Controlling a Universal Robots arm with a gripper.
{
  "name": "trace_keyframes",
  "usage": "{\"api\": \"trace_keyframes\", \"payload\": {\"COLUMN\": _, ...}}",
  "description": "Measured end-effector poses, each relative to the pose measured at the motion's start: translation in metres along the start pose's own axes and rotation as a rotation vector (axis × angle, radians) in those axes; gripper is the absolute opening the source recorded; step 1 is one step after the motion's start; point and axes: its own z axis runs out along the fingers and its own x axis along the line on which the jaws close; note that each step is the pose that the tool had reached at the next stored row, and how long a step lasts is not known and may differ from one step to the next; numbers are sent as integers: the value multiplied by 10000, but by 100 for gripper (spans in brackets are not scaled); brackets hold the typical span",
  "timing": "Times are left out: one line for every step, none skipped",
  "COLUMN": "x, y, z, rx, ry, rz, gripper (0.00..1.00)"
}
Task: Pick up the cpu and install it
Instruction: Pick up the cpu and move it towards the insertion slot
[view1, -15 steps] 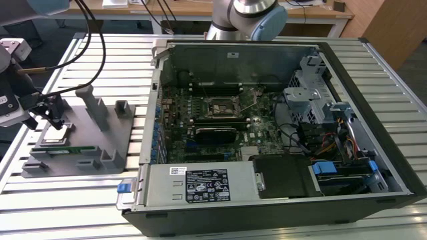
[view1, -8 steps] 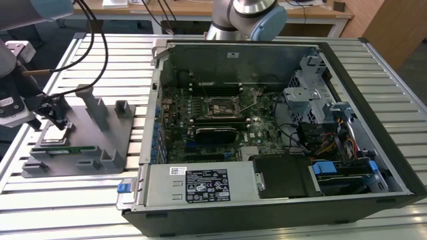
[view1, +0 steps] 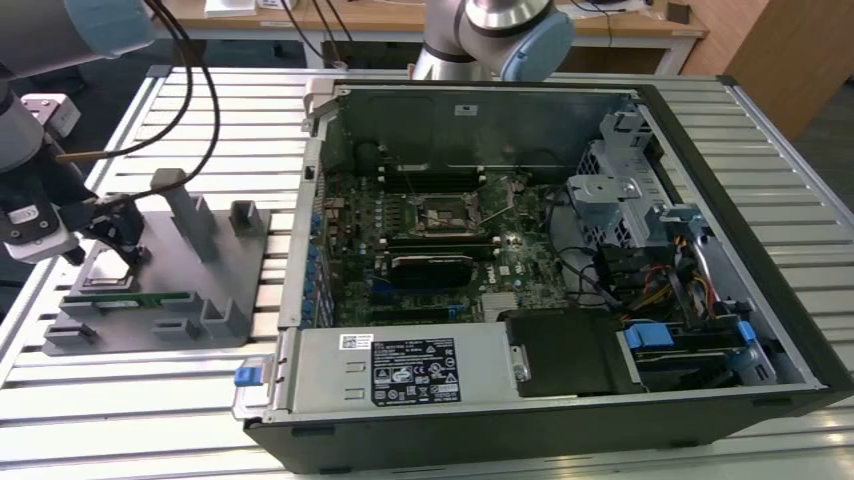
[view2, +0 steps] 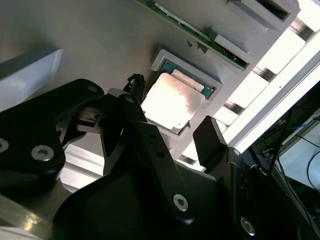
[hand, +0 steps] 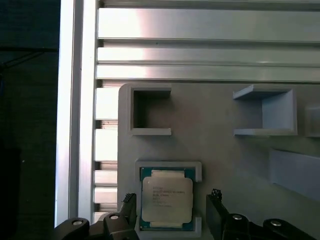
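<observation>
The holder plate (view1: 247, 275) is lying on the counter (view1: 160, 400) at the exterior view's left, with the computer case (view1: 787, 300) sitting beside it to the right. The cpu (hand: 166, 201) is resting in a recess of the holder plate, with the memory stick (view1: 127, 296) lying just beside it. The gripper (hand: 172, 197) is hanging over the cpu, its fingers standing apart on either side.

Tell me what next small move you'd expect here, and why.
Probably a short, straight descent. In both wrist views the open hand straddles the cpu, with a gap showing on each side. The cpu lies flat in its recess on the grey fixture, not yet gripped. The hand looks centred, so lowering before closing seems right.
</observation>
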Motion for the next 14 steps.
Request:
{"api": "trace_keyframes", "payload": {"x": 1, "y": -1, "z": 19, "rx": 0, "ry": 0, "rz": 2, "gripper": 66}}
{"api": "trace_keyframes", "payload": {"x": 1, "y": -1, "z": 37, "rx": 1, "ry": 1, "rz": 3, "gripper": 66}}
{"api": "trace_keyframes", "payload": {"x": 1, "y": -2, "z": 53, "rx": 1, "ry": 1, "rz": 3, "gripper": 66}}
{"api": "trace_keyframes", "payload": {"x": 1, "y": -3, "z": 66, "rx": 1, "ry": 1, "rz": 4, "gripper": 66}}
{"api": "trace_keyframes", "payload": {"x": 1, "y": -3, "z": 76, "rx": 1, "ry": 1, "rz": 3, "gripper": 66}}
{"api": "trace_keyframes", "payload": {"x": 2, "y": -4, "z": 85, "rx": 1, "ry": 1, "rz": 4, "gripper": 66}}
{"api": "trace_keyframes", "payload": {"x": 2, "y": -4, "z": 94, "rx": 0, "ry": 0, "rz": 3, "gripper": 66}}
{"api": "trace_keyframes", "payload": {"x": 2, "y": -4, "z": 102, "rx": 1, "ry": 1, "rz": 3, "gripper": 66}}
{"api": "trace_keyframes", "payload": {"x": 2, "y": -5, "z": 109, "rx": 1, "ry": 1, "rz": 3, "gripper": 66}}
{"api": "trace_keyframes", "payload": {"x": 2, "y": -5, "z": 114, "rx": 1, "ry": 1, "rz": 4, "gripper": 66}}
{"api": "trace_keyframes", "payload": {"x": 2, "y": -5, "z": 116, "rx": 2, "ry": 3, "rz": 4, "gripper": 66}}
{"api": "trace_keyframes", "payload": {"x": 2, "y": -5, "z": 118, "rx": 2, "ry": 3, "rz": 4, "gripper": 66}}
{"api": "trace_keyframes", "payload": {"x": 3, "y": -5, "z": 118, "rx": 2, "ry": 2, "rz": 4, "gripper": 66}}
{"api": "trace_keyframes", "payload": {"x": 6, "y": -5, "z": 120, "rx": 1, "ry": 1, "rz": 4, "gripper": 65}}
